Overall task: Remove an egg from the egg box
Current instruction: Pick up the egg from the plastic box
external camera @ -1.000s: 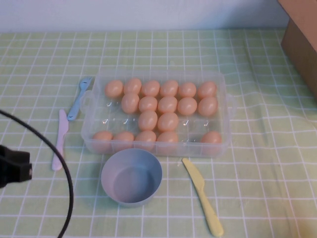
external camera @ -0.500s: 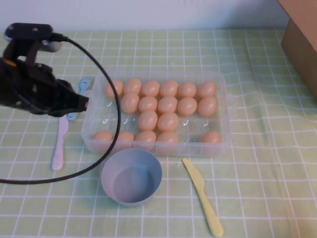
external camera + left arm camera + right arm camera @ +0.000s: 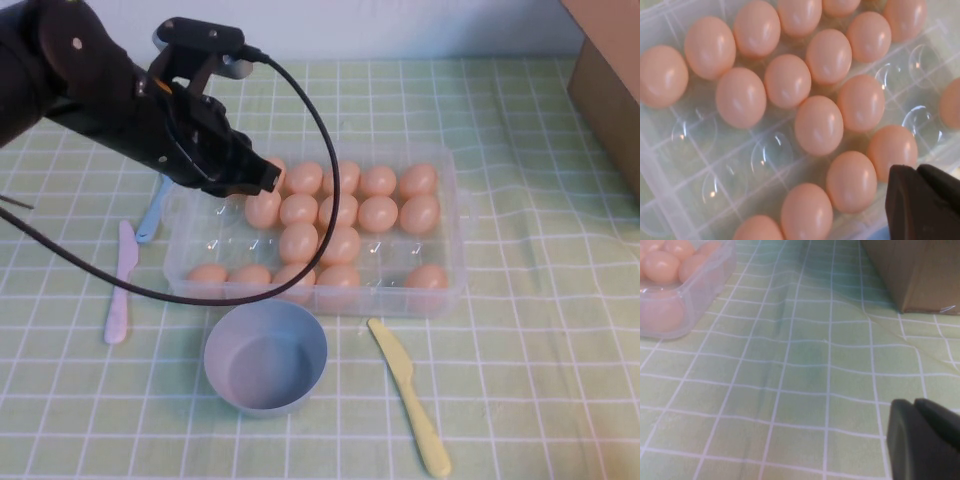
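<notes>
On the near side of the left claw, the blue bowl waits on the bench. A second ago this claw was out at the bench's left edge. Now it hangs over the left end of the egg box, fingers pressed together, holding nothing. The egg just beneath its tip sits untouched. The approach looks made; opening and lowering likely follow. Well off to its right, the right claw hovers low, closed and empty.
</notes>
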